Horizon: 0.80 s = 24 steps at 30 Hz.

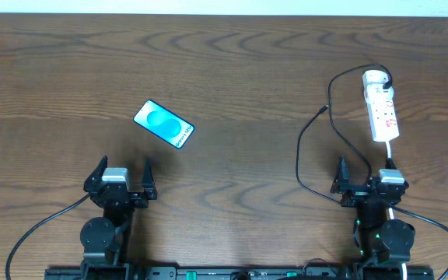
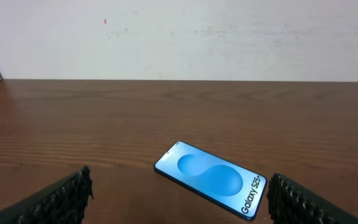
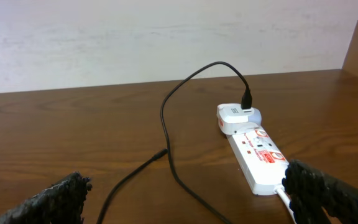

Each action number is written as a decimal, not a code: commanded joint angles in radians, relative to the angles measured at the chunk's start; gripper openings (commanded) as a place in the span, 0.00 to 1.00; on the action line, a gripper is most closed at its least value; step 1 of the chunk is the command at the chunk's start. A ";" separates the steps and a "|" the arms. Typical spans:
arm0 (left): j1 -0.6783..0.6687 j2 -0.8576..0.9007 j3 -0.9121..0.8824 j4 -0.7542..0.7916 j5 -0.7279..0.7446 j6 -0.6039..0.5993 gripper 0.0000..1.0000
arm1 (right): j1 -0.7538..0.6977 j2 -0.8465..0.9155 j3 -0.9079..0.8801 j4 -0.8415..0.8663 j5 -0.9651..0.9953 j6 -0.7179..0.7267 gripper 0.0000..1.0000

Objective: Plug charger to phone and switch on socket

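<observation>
The phone (image 1: 163, 124) lies flat and tilted at centre-left, its blue screen up; it also shows in the left wrist view (image 2: 213, 185). My left gripper (image 1: 123, 182) is open and empty, just in front of the phone (image 2: 179, 205). The white socket (image 1: 381, 109) lies at the right, with a white adapter on its far end (image 3: 257, 152). The thin black charger cable (image 1: 311, 148) loops from that adapter (image 3: 166, 124); its plug tip (image 1: 323, 108) lies loose on the table (image 3: 161, 152). My right gripper (image 1: 365, 180) is open and empty, just in front of the socket (image 3: 185, 202).
The wooden table (image 1: 239, 62) reaches a pale wall at the back. The socket's white cord (image 1: 390, 152) runs toward the right arm's base. Thicker black robot cables (image 1: 45, 222) trail from both grippers to the front edge.
</observation>
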 commanded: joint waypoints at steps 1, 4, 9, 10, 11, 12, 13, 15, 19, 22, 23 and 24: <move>-0.005 -0.006 -0.015 -0.037 -0.005 -0.001 0.91 | 0.008 -0.006 -0.002 -0.004 -0.002 -0.019 0.99; -0.005 -0.006 -0.015 -0.037 -0.005 -0.001 0.91 | 0.008 -0.006 -0.002 -0.004 -0.002 -0.019 0.99; -0.005 -0.006 -0.015 -0.037 -0.005 -0.001 0.91 | 0.008 -0.006 -0.002 -0.004 -0.002 -0.019 0.99; -0.005 -0.006 -0.015 -0.037 -0.005 -0.001 0.91 | 0.008 -0.006 -0.002 -0.004 -0.002 -0.019 0.99; -0.005 -0.006 -0.015 -0.037 -0.005 -0.001 0.91 | 0.008 -0.006 -0.002 -0.004 -0.002 -0.019 0.99; -0.005 -0.006 -0.015 -0.035 -0.004 -0.001 0.91 | 0.008 -0.006 -0.002 -0.004 -0.002 -0.018 0.99; -0.005 -0.006 -0.015 -0.017 0.001 -0.001 0.91 | 0.008 -0.006 -0.002 -0.004 -0.002 -0.018 0.99; -0.005 -0.006 -0.015 0.032 0.003 -0.001 0.91 | 0.008 -0.006 -0.002 -0.004 -0.002 -0.019 0.99; -0.005 -0.006 -0.003 0.164 0.003 -0.013 0.91 | 0.008 -0.006 -0.002 -0.004 -0.002 -0.019 0.99; -0.005 -0.006 0.026 0.220 0.003 -0.013 0.91 | 0.008 -0.006 -0.002 -0.004 -0.002 -0.019 0.99; -0.005 -0.006 0.035 0.233 0.003 -0.012 0.91 | 0.008 -0.006 -0.002 -0.004 -0.002 -0.019 0.99; -0.005 -0.006 0.043 0.245 0.003 -0.012 0.91 | 0.008 -0.006 -0.002 -0.004 -0.002 -0.019 0.99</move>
